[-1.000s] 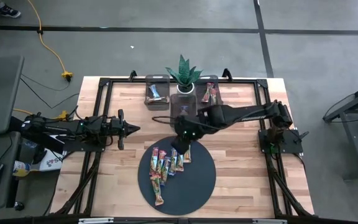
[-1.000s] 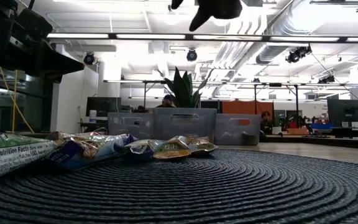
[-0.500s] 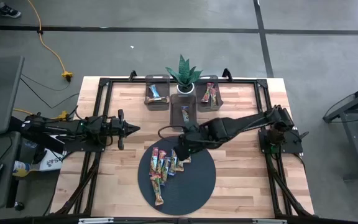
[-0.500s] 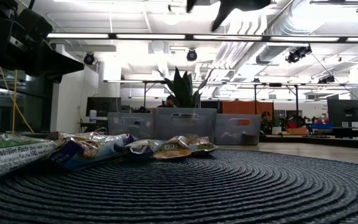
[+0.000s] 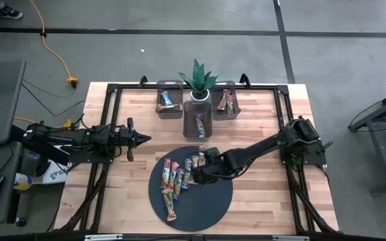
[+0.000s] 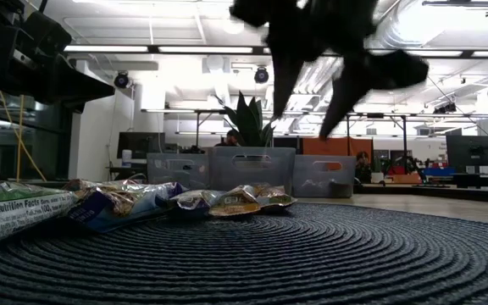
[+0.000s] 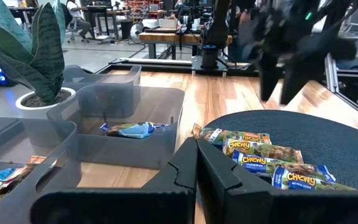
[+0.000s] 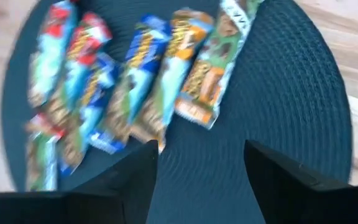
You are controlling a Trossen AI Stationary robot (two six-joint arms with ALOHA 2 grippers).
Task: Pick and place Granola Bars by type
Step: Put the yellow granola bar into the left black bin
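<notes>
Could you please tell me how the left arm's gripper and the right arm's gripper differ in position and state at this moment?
The right gripper hangs over the dark round mat, just beside the granola bars, while the left gripper waits off the mat, above bare wood near the table's left side. The right gripper's jaws stand open, pointing down at the mat; the left gripper's jaws look closed together and point sideways across the table. Both are empty.

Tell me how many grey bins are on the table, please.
3, at the table's far edge: left bin left of the plant, middle bin in front of it, right bin on its right.
</notes>
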